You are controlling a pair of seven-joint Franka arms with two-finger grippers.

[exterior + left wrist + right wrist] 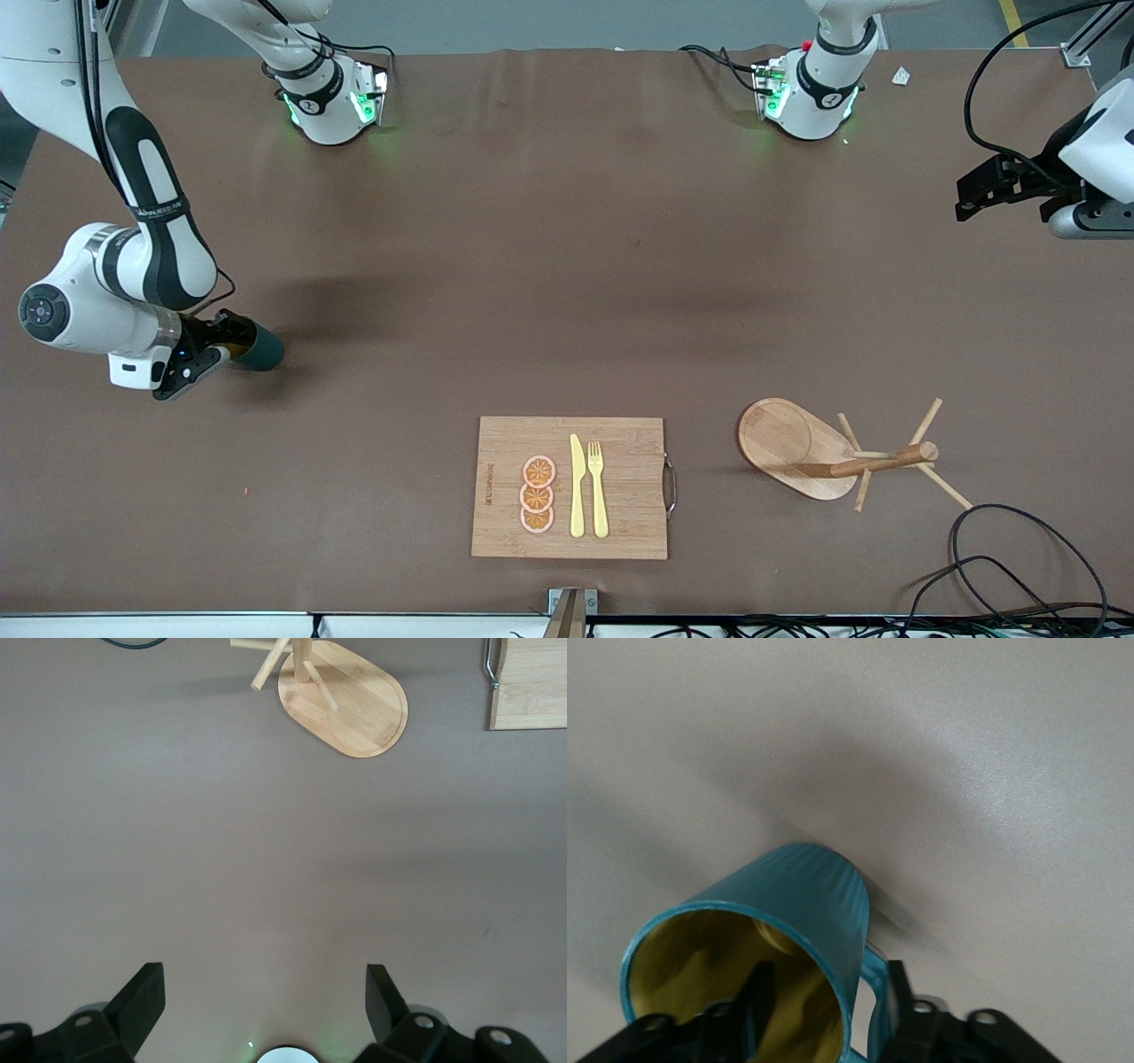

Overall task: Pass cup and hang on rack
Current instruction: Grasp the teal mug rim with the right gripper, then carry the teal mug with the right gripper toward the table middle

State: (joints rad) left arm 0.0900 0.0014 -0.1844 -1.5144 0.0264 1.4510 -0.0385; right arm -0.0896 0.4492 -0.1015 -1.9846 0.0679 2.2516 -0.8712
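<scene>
Bamboo board lies beside the rack, which stands upright.

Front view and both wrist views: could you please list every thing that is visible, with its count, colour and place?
cup: one, teal outside, yellow inside, at the right arm's end of the table.
rack: one, light wood, toward the left arm's end.
cutting board: one, bamboo, beside the rack.
orange slices: three, on the board.
knife and fork: one each, yellow, on the board.
right gripper: fingers astride the cup's wall.
left gripper: open, waiting over the left arm's end.
</scene>
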